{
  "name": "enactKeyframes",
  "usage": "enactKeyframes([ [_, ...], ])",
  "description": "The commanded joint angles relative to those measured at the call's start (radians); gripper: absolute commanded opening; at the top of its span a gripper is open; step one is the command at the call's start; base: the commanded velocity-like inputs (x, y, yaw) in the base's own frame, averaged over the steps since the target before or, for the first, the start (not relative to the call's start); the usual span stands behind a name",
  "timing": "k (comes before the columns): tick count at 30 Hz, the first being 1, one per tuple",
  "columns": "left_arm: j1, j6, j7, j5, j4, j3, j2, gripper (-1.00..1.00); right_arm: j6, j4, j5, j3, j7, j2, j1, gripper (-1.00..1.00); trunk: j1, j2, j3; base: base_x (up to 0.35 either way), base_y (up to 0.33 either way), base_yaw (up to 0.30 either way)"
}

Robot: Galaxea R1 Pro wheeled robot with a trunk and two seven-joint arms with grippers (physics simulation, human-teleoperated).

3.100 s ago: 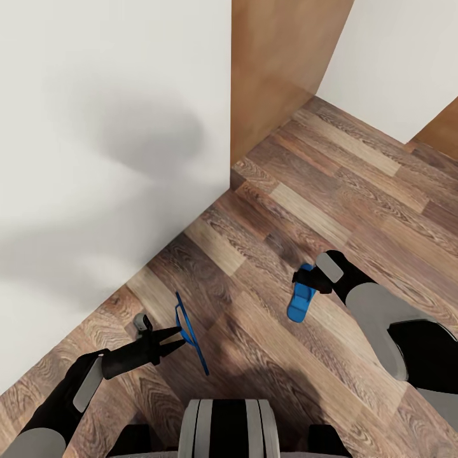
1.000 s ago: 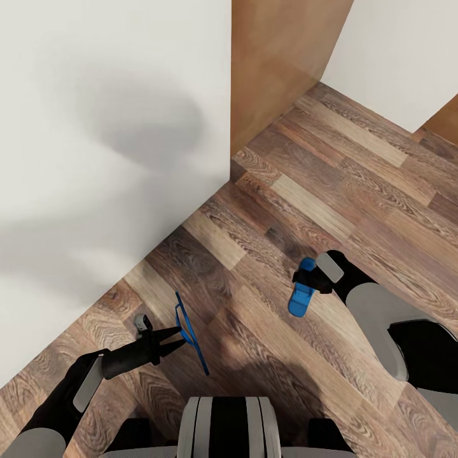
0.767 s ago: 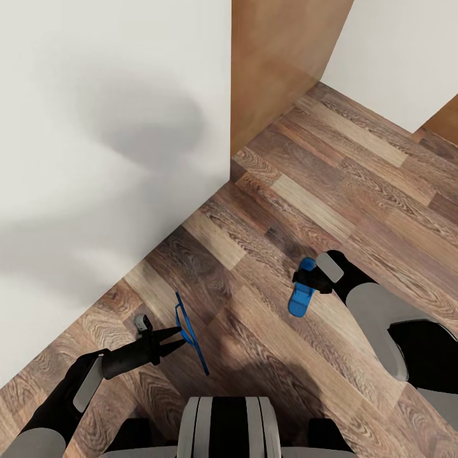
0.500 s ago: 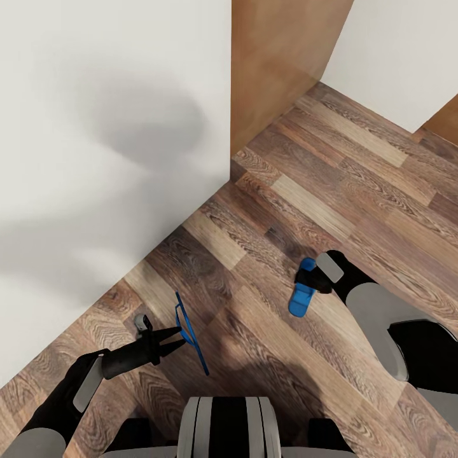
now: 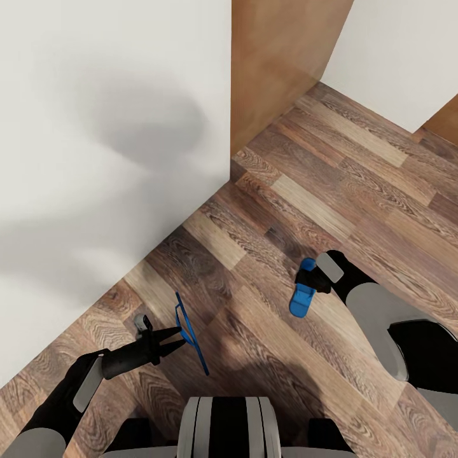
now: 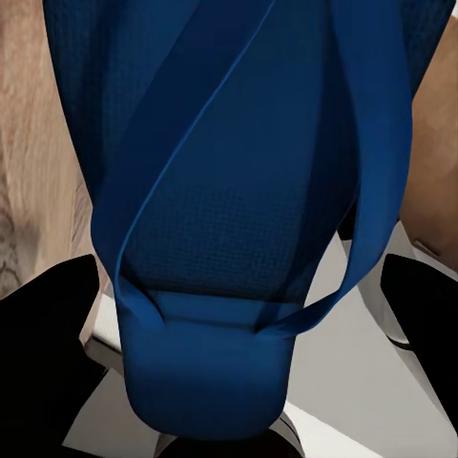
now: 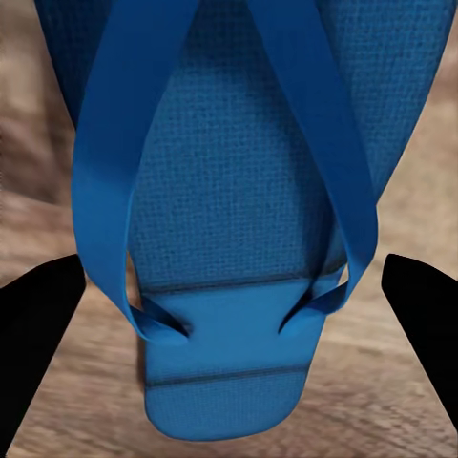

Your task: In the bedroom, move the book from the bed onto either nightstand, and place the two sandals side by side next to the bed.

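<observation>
Off-white wall fills the robot's left; over brown plank floor (image 5: 331, 191), the left gripper (image 5: 180, 337) and right gripper (image 5: 304, 280) each clamp one bright blue flat sandal (image 5: 191, 334), (image 5: 302, 298), neither yet set down; book step undeterminable.

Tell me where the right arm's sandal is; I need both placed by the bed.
In the head view, that sandal hangs in the right gripper above the wood floor, right of centre, apart from the wall.
</observation>
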Motion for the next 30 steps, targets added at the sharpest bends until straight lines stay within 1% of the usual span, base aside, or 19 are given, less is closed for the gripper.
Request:
enactKeyframes([
  [1, 0.0, 0.007, -0.002, 0.002, 0.0, 0.0, 0.0, -1.0, 0.002, -0.002, -0.014, 0.006, -0.008, -0.001, 0.0, -1.0, 0.0, 0.0, -0.001, 0.0, 0.0, 0.0],
  [22, 0.0, 0.007, -0.002, 0.002, 0.001, 0.0, 0.0, -1.0, 0.003, -0.002, -0.016, 0.003, -0.008, -0.001, 0.0, -1.0, 0.0, 0.0, -0.001, 0.0, 0.0, 0.0],
  [30, 0.0, 0.007, 0.0, 0.001, 0.001, 0.001, 0.001, -1.0, 0.003, -0.002, -0.016, 0.003, -0.008, -0.001, 0.0, -1.0, -0.004, 0.002, 0.03, 0.0, 0.0, 0.0],
])
